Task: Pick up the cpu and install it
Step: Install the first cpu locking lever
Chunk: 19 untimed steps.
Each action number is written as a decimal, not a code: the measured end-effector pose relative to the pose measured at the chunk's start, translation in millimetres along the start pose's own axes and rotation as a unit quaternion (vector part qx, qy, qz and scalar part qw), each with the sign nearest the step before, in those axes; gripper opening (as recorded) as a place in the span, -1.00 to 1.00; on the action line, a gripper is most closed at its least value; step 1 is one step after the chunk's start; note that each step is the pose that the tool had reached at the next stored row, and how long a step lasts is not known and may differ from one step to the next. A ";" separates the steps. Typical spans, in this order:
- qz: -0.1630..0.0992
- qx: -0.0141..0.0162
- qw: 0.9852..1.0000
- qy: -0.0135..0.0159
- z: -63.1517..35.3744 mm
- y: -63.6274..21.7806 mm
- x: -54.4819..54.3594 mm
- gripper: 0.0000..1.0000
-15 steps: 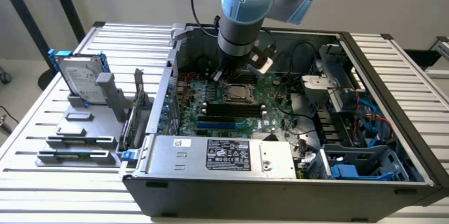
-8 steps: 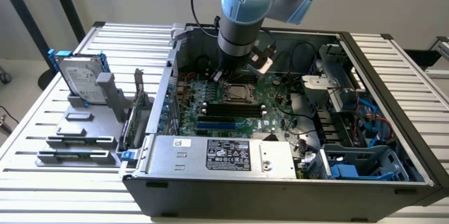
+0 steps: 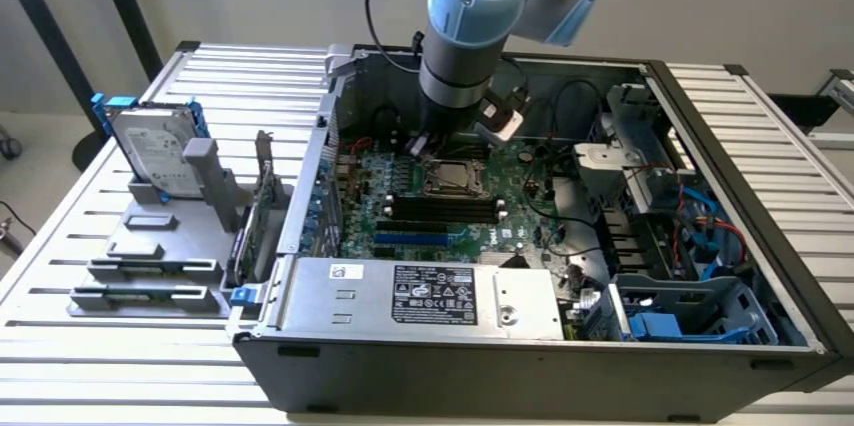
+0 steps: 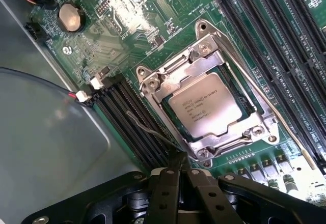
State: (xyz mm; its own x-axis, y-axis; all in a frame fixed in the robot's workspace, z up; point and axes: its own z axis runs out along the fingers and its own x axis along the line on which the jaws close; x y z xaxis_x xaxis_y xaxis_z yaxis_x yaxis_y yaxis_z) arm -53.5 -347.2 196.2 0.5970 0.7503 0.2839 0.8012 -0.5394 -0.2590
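The cpu, a small square chip with a silvery top, lies flat in its socket on the green motherboard. The metal socket frame is folded down around it. My gripper is shut, its black fingertips together just beside the socket's corner, at the end of a thin wire lever. Whether the lever is pinched I cannot tell. In the exterior view the arm reaches down into the open computer case, with the gripper just behind the socket.
Black memory slots run close alongside the socket, and more slots lie on its other side. A hard drive with blue brackets stands in a grey holder at the exterior view's left. The power supply fills the case's front left.
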 end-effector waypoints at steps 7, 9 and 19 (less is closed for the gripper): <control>0.000 -0.003 1.000 -0.004 2.5 -1.1 3.8 -0.79; 0.000 -0.004 1.000 -0.005 2.8 -1.3 4.1 -0.79; 0.000 -0.005 1.000 -0.006 3.1 2.2 6.5 -0.79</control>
State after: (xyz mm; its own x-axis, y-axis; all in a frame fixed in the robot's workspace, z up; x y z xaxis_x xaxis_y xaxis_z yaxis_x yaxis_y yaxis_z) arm -48.0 -342.4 194.6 0.5970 0.7548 0.2717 0.8012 -0.5435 -0.2503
